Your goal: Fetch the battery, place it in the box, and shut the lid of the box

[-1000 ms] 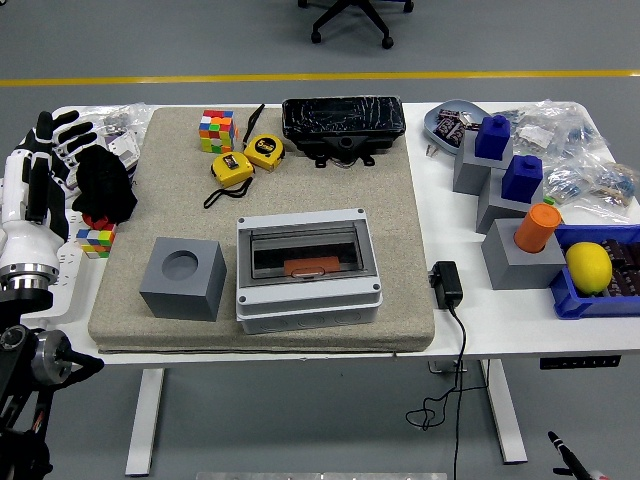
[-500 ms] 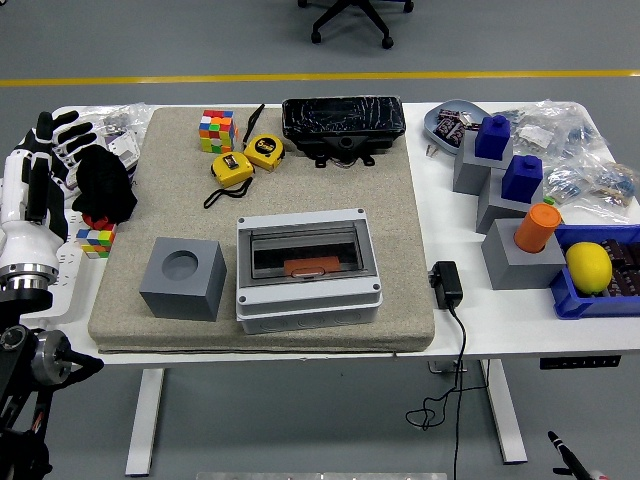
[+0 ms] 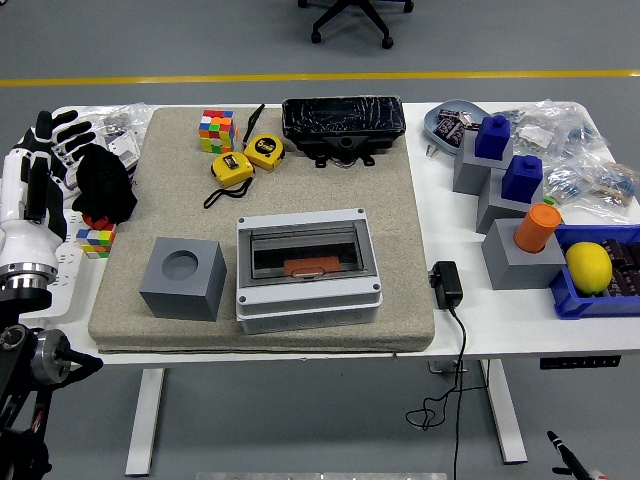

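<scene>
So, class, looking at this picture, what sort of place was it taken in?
Probably a robotics lab or workshop: a white table laid with test items such as a grey box and tape measures, a painted concrete floor, and an office chair behind.

This is a robotics lab or test workshop. A yellow line (image 3: 320, 75) is taped across the grey floor (image 3: 200, 40), and a wheeled office chair base (image 3: 350, 18) stands beyond the white height-adjustable surface (image 3: 455, 330). Grey test blocks (image 3: 183, 278), bagged electronic parts (image 3: 585, 170) and a blue parts bin (image 3: 570, 298) crowd it.
</scene>
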